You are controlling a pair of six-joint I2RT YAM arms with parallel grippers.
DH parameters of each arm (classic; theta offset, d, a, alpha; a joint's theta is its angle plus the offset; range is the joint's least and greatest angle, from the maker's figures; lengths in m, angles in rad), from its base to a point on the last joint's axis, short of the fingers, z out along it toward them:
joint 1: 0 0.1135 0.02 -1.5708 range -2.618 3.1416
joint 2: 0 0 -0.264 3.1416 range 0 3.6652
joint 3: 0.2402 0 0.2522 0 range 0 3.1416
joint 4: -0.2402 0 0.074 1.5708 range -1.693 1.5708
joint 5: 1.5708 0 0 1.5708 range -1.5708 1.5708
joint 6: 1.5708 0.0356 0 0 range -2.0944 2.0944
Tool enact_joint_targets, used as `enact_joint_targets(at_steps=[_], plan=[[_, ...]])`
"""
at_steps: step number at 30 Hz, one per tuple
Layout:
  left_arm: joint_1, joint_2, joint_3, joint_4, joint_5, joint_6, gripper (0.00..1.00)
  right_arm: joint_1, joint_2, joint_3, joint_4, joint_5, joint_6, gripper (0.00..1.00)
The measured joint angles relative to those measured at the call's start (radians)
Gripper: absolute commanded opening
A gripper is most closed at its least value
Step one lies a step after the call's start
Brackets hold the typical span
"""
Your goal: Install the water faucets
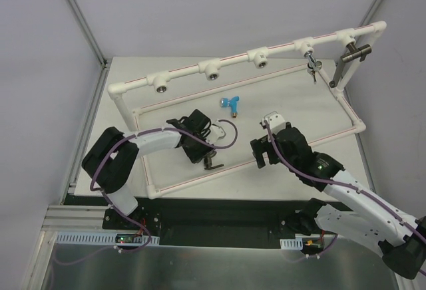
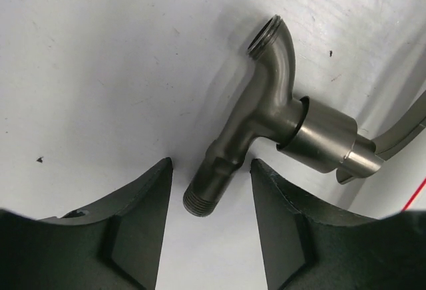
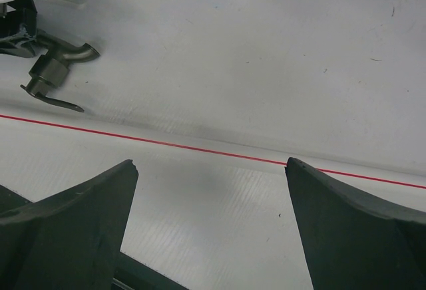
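A dark grey metal faucet [image 2: 273, 114] with a bent spout and a lever lies flat on the white table. Its threaded end sits between the open fingers of my left gripper [image 2: 212, 165] without touching them. In the top view this faucet [image 1: 213, 163] lies just inside the near pipe, at my left gripper [image 1: 205, 153]. It also shows in the right wrist view [image 3: 53, 70]. A blue-handled faucet [image 1: 231, 104] lies loose mid-table. My right gripper [image 1: 259, 155] is open and empty, and hovers over the near white pipe [image 3: 219, 190] with the red stripe.
The white pipe frame [image 1: 200, 69] carries a raised back rail with round sockets [image 1: 212, 73]. A metal faucet [image 1: 311, 65] hangs at one right-hand socket. A dark faucet [image 1: 353, 54] sits at the far right end. The arm's own cable [image 1: 226, 134] loops by the left wrist.
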Motion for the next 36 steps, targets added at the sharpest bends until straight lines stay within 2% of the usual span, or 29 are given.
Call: enact_joint_targets(at_steps=[3,4,9,10,11,18,23,27,36], plan=[[0.0,0.027,0.023,0.003,0.005,0.012,0.41,0.0,-0.018,-0.004,-0.007,0.0,0.0,0.96],[0.0,0.033,0.029,0.004,0.007,0.014,0.33,0.0,-0.023,-0.005,-0.009,0.0,0.0,0.96],[0.0,0.042,0.043,0.002,0.035,0.023,0.1,0.0,-0.038,-0.009,-0.014,-0.004,-0.001,0.96],[0.0,0.042,0.044,0.001,0.04,0.025,0.02,0.0,-0.039,-0.009,-0.014,-0.006,-0.002,0.96],[0.0,0.042,0.044,-0.001,0.047,0.026,0.0,0.0,-0.039,-0.009,-0.014,-0.011,-0.005,0.96],[0.0,-0.064,0.053,-0.082,0.13,0.035,0.0,0.0,-0.037,0.032,-0.034,-0.095,-0.132,0.96],[0.0,-0.224,0.129,-0.162,0.225,0.047,0.0,-0.004,-0.052,0.121,-0.049,-0.237,-0.323,0.96],[0.0,-0.312,0.221,-0.239,0.306,0.073,0.0,-0.018,-0.064,0.211,-0.122,-0.351,-0.476,0.96],[-0.007,-0.333,0.414,-0.478,0.413,0.135,0.0,-0.024,-0.039,0.411,-0.254,-0.509,-0.731,0.96]])
